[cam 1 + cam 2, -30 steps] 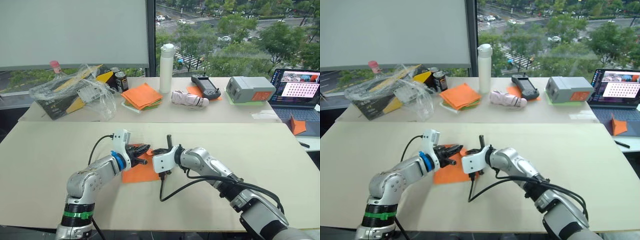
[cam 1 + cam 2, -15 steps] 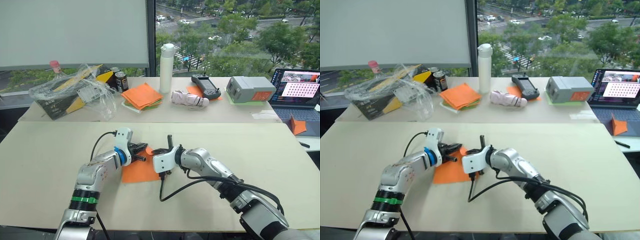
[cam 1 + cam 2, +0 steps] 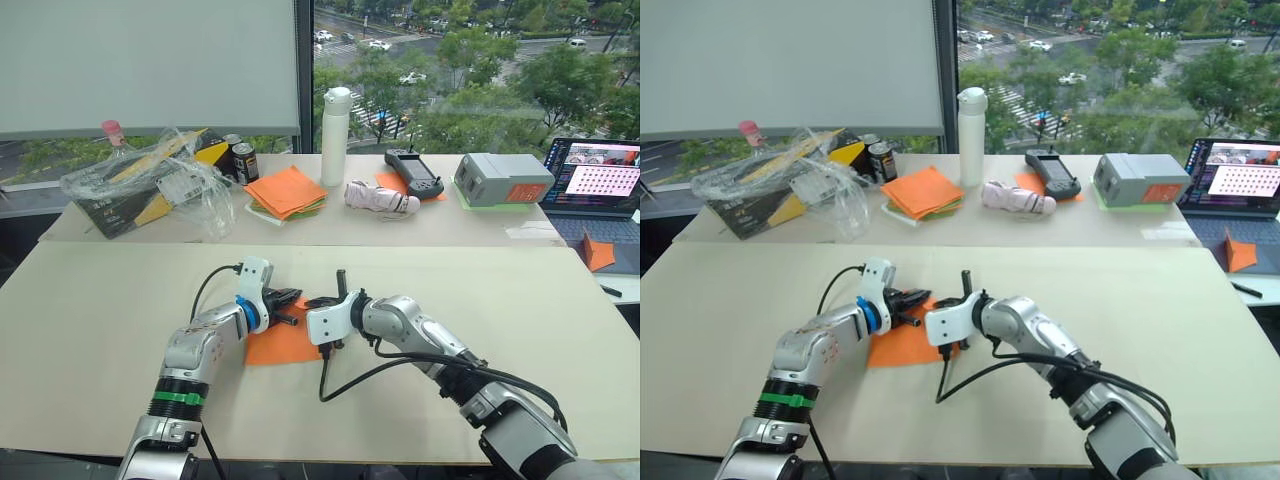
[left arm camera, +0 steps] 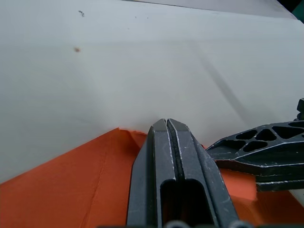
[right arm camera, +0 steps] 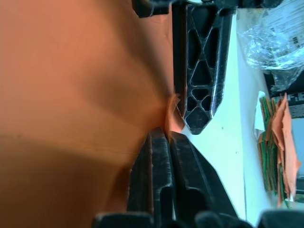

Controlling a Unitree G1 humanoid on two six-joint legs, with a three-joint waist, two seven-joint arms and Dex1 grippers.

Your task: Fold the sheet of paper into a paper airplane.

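**Left eye view: both grippers at the far corner of the orange sheet**

I see the sheet of paper (image 3: 280, 343) lying flat on the near table (image 3: 90, 330), at the table's centre. The left gripper (image 3: 287, 297) sits at the sheet's 12 o'clock corner. The left wrist view shows its two black fingers (image 4: 173, 156) pressed together with no gap, lying over the orange corner; I cannot tell whether paper is caught between them. The right gripper (image 3: 322, 300) sits just beside it at 3 o'clock. The right wrist view shows its fingers (image 5: 161, 166) closed tight, pinching a small raised edge of the paper. Creases run across the sheet.

At 12 o'clock, on the far table (image 3: 300, 232), a stack of orange and green sheets (image 3: 285, 192) lies beside a white bottle (image 3: 334, 135).
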